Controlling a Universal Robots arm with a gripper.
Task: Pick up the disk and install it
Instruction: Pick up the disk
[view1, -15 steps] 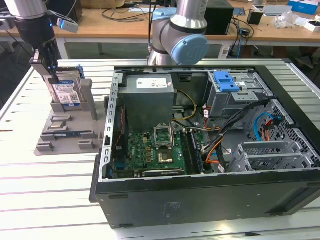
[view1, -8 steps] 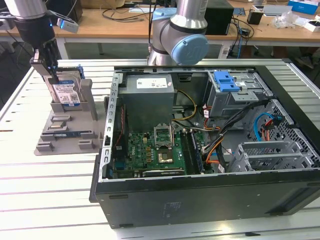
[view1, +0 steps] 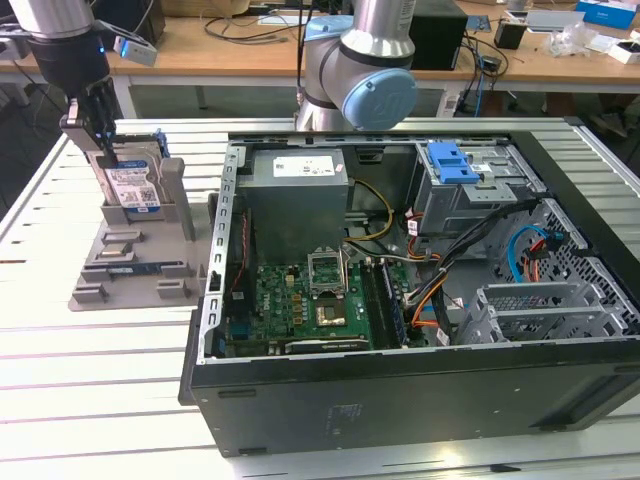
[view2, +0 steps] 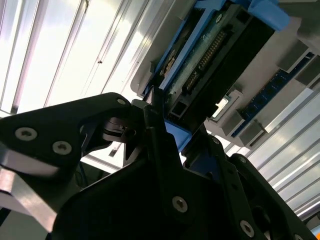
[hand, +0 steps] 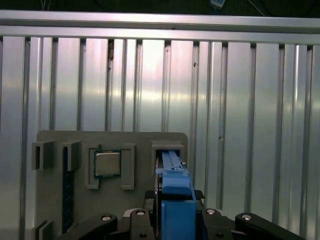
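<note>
Bright overhead light; strong glare on slatted table (view1: 100, 380); computer case (view1: 400, 400) interior shadowed.

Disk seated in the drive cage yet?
No, the disk stands upright in the grey fixture outside the computer case, at the exterior view's left.

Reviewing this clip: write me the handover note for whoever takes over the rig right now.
End effector: appears closed on the top edge of the disk, at the exterior view's left.
Disk: upright in its slot in the grey holder, beside the open computer case.
Done: disk reached and apparently gripped.
Left: disk not yet lifted out of the holder, not yet installed in the case.
</note>
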